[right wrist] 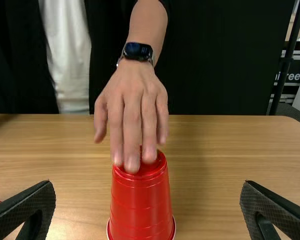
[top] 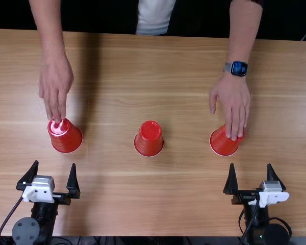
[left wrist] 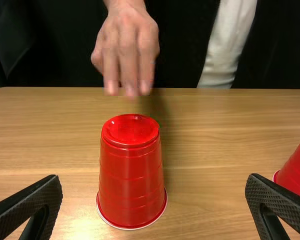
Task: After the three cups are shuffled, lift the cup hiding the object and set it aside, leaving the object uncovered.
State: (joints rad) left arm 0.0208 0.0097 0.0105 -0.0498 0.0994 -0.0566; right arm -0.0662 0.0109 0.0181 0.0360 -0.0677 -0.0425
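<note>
Table, light wood, with three red cups mouth-down in one row across it, well apart from each other

- Left cup: stands just ahead of the left end effector. A person's hand comes from the far side with its fingertips over the cup's upturned base. The left wrist view shows those fingertips hanging a little above and behind the base, not pressed on it
- Middle cup: stands alone between the other two, with neither hand nor end effector near it. Its edge shows at the side of the left wrist view
- Right cup: stands just ahead of the right end effector. The person's other hand, with a dark watch on its wrist, has three fingertips resting on the upturned base, plain to see in the right wrist view
- All three cups sit upright on their rims, flat on the table. Which cup covers the object cannot be told

Left end effector: raised above the table at the near edge, fingers spread wide and holding nothing. It points at the left cup, which lies in line with the gap between the fingers but beyond their tips

Right end effector: also at the near edge, fingers spread wide and holding nothing. The right cup is centred ahead of the gap, apart from the tips
</note>
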